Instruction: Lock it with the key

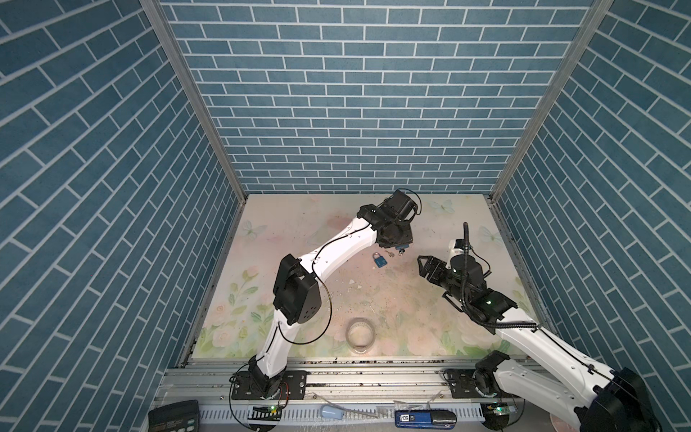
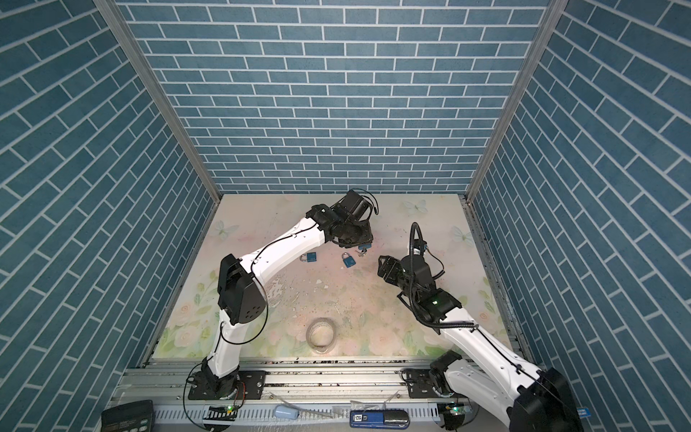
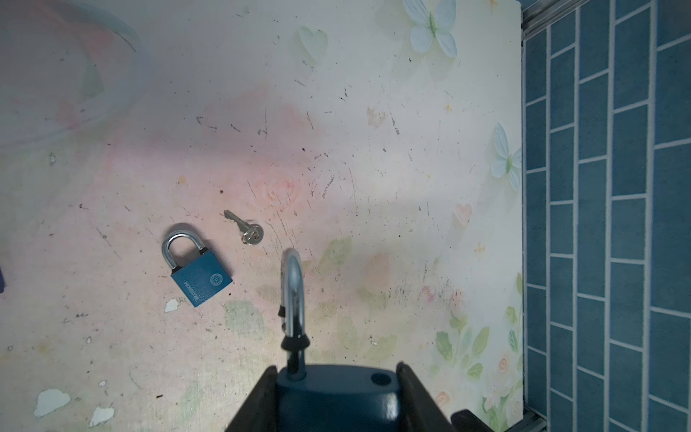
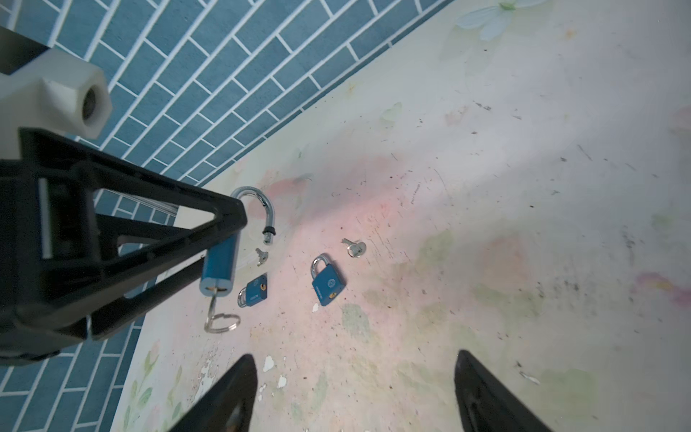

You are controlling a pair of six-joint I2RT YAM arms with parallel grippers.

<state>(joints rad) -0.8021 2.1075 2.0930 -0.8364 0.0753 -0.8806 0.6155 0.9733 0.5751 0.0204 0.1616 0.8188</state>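
My left gripper (image 3: 336, 368) is shut on the body of a blue padlock (image 3: 336, 396), held above the table (image 1: 299, 224). Its silver shackle (image 3: 293, 291) is swung open, out of its hole. In the right wrist view a key (image 4: 213, 299) with a ring (image 4: 222, 321) sticks out of the held padlock's (image 4: 220, 262) keyhole. My right gripper (image 4: 355, 355) hovers open and empty to the right of it; in both top views the right gripper (image 1: 424, 265) (image 2: 381, 267) points toward the left gripper (image 1: 402, 247) (image 2: 364, 247).
Two closed blue padlocks (image 4: 328, 284) (image 4: 254, 293) and two loose keys (image 4: 353, 247) (image 4: 261, 256) lie on the table under the left gripper. A tape roll (image 1: 361, 334) lies near the front edge. Blue brick walls (image 1: 355, 112) enclose three sides.
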